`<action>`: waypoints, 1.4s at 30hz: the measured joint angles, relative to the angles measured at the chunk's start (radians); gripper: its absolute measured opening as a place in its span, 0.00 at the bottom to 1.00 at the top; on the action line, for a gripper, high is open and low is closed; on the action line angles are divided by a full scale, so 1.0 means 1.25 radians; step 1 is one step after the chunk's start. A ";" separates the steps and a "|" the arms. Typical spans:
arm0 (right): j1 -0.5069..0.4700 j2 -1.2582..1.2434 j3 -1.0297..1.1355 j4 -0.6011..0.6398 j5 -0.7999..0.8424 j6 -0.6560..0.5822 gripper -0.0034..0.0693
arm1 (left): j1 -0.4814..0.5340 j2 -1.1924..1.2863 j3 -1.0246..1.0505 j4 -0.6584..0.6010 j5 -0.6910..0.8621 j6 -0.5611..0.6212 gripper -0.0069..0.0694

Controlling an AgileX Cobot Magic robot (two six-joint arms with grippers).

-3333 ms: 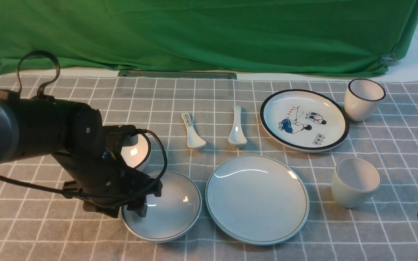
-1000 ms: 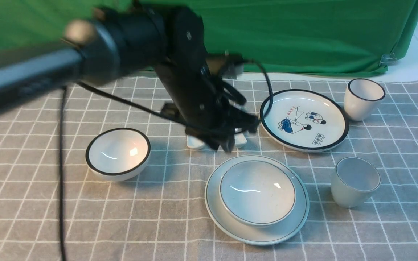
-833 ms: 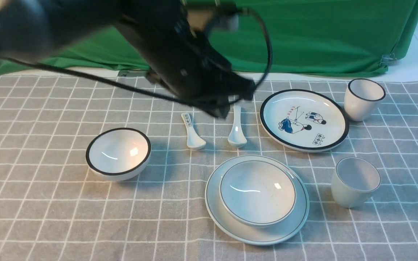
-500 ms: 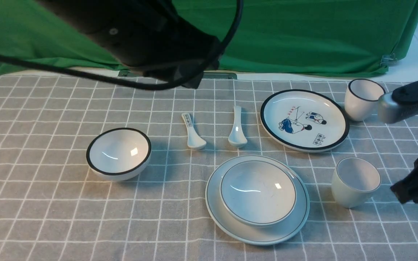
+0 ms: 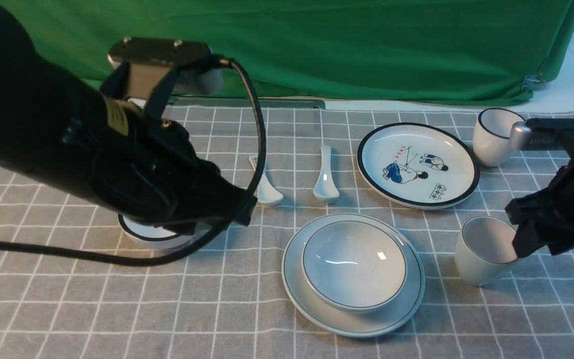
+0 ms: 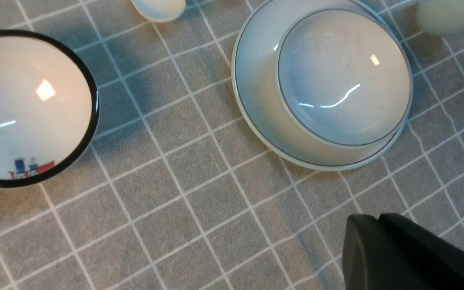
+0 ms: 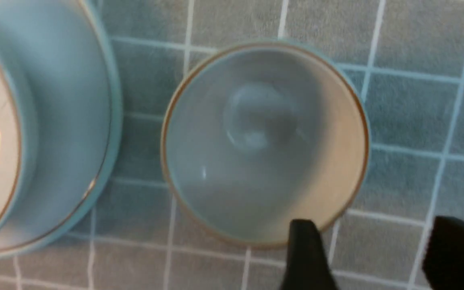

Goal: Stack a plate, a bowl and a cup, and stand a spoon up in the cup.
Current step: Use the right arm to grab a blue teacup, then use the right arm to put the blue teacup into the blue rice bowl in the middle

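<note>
Glossy ceramic bowl (image 5: 354, 264), wide and shallow, sits nested in the flat round plate (image 5: 294, 284) on grey, white-gridded cloth (image 5: 68, 304). Cup (image 5: 476, 257), smooth, tapered and handleless, stands upright just right of the plate, not touching it. Right gripper (image 7: 375, 235) is spread wide: 1 black finger (image 7: 304, 249) over the cup's rim, the other outside the wall; nothing clamped. Plain spoon (image 5: 325, 177) lies flat beyond the plate. Left gripper (image 6: 377, 241): shut.
</note>
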 joint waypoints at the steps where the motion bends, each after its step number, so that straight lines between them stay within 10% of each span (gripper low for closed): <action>1: 0.000 0.020 0.000 0.001 -0.013 0.000 0.71 | 0.000 0.000 0.004 0.000 0.000 -0.001 0.10; 7: 0.000 0.075 0.000 0.002 -0.063 0.000 0.69 | 0.000 0.000 0.011 0.000 -0.003 -0.002 0.10; 14: 0.000 0.082 0.000 0.016 -0.067 -0.023 0.17 | 0.000 0.000 0.011 0.002 -0.013 -0.003 0.10; 27: 0.230 -0.012 -0.112 0.091 -0.021 -0.058 0.17 | 0.000 0.000 0.011 -0.009 -0.089 -0.004 0.10; 42: 0.320 0.163 -0.209 0.089 0.010 -0.036 0.17 | 0.000 0.011 0.011 -0.012 -0.092 -0.004 0.10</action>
